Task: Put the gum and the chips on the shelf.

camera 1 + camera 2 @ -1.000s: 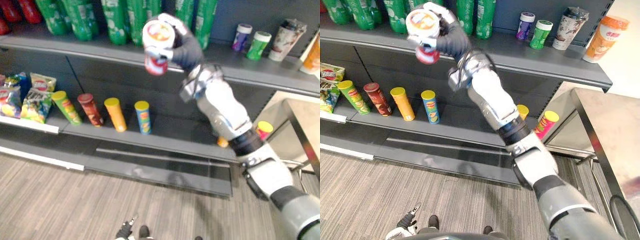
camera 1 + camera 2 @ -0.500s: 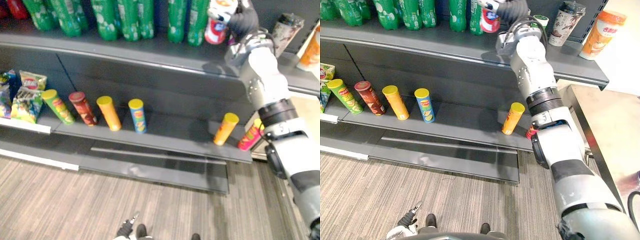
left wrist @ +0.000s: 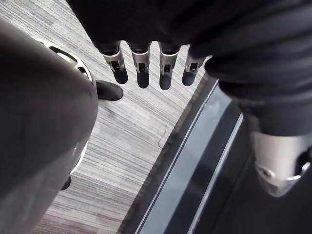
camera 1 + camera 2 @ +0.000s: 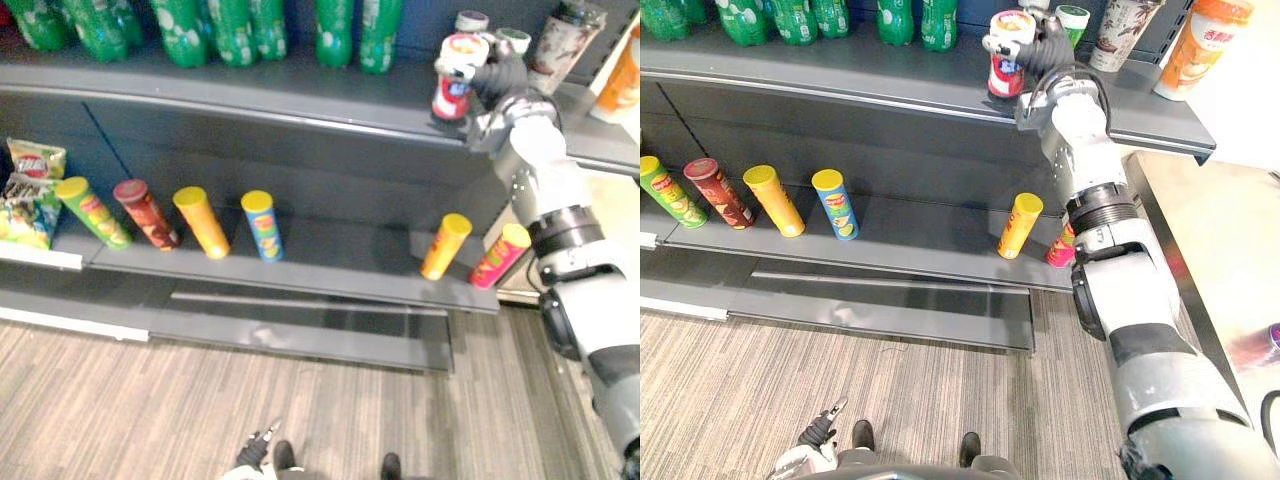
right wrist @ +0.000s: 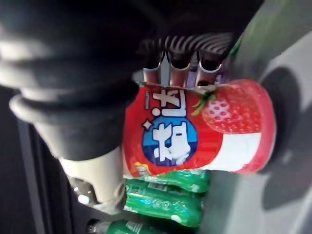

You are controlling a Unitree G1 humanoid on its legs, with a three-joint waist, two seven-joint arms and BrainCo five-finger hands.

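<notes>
A red and white gum tub with a strawberry on its label is upright at the right part of the upper shelf, its base on or just above the board. My right hand is shut on it from the right, fingers curled round its side. Several chip cans stand tilted on the lower shelf: green, dark red, orange, blue, and further right another orange and a pink one. My left hand hangs over the floor, fingers relaxed.
Green bottles line the upper shelf left of the tub. Small tubs, a cup and an orange container stand to its right. Chip bags lie at the far left. A metal table stands at the right.
My right hand carried the tub rightwards past the green bottles and lowered it to the shelf board by the small tubs. The camera has also shifted.
</notes>
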